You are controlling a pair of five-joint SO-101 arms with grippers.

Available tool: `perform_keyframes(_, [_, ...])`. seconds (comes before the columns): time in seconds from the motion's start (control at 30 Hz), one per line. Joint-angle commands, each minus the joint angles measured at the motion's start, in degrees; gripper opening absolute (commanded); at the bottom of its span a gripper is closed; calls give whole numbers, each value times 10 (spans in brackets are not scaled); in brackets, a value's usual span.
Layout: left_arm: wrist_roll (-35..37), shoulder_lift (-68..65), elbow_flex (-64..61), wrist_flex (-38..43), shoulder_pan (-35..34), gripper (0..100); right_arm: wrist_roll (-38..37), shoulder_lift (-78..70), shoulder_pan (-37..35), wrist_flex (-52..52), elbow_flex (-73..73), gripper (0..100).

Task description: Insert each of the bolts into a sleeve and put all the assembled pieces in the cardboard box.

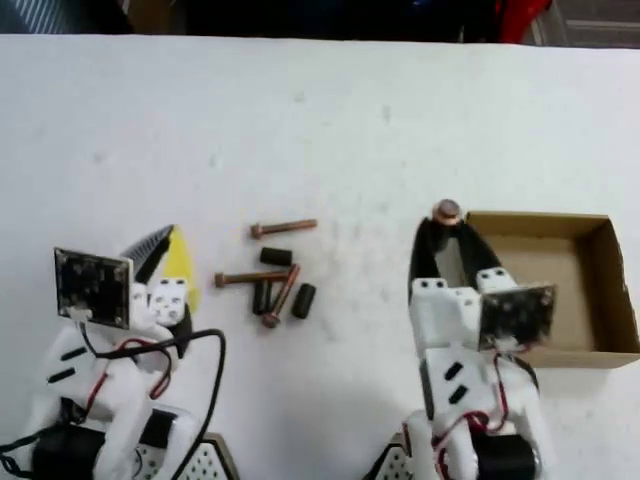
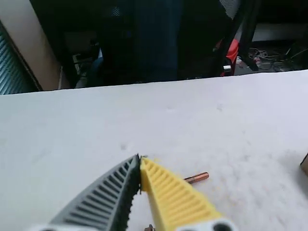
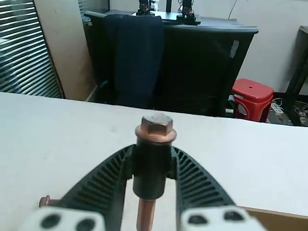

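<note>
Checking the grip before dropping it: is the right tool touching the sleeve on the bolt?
Touching. The right wrist view shows the right tool clamping the sleeve from both sides, bolt through it.

Left hand (image 2: 140, 161) pinched closed; bolt (image 2: 197, 178) lying just beside it.

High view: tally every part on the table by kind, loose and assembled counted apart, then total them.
Loose copper-coloured metal bolts: 3
Loose black cylindrical sleeves: 3
Assembled bolt-in-sleeve piece: 1
Brown cardboard box: 1
Total: 8
</note>
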State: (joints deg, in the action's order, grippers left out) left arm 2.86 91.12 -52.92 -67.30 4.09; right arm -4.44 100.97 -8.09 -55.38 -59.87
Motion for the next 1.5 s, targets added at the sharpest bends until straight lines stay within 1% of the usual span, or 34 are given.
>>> perform_keyframes(0.0, [-6, 72, -45, 2, -39, 24, -1, -65, 8, -30, 102, 17])
perform_keyframes(0.1, [-9, 121, -81, -1, -53, 24, -1, -157, 9, -47, 161, 17])
perform_keyframes(0.17, [-28, 138, -98, -2, -65, 24, -3, -221, 9, -61, 196, 17])
perform_keyframes(0.27, [-36, 137, -119, -2, -91, 24, -45, -313, 18, -80, 236, 17])
perform_keyframes(0.33, [-36, 137, -130, -2, -106, 24, -61, -367, 56, -81, 253, 17])
perform_keyframes(0.47, [-34, 137, -163, 1, -118, 24, -66, -463, 147, -80, 272, 19])
perform_keyframes(0.6, [-30, 137, -191, 3, -118, 24, -112, -558, 201, -54, 270, 19])
perform_keyframes(0.7, [4, 137, -206, 3, -118, 24, -129, -637, 243, -18, 270, 19])
perform_keyframes(0.8, [16, 137, -217, 3, -117, 24, -135, -712, 280, 14, 270, 20])
perform_keyframes(0.9, [29, 137, -234, 3, -116, 24, -174, -780, 305, 39, 271, 19])
perform_keyframes(1.1, [66, 137, -265, 4, -115, 24, -222, -893, 324, 84, 271, 21])
perform_keyframes(1.33, [68, 137, -288, 4, -115, 24, -269, -1003, 310, 129, 274, 23])
perform_keyframes(1.4, [68, 137, -292, 2, -115, 24, -280, -1021, 301, 131, 274, 58])
perform_keyframes(1.47, [68, 137, -295, 1, -115, 24, -282, -1032, 295, 131, 274, 128])
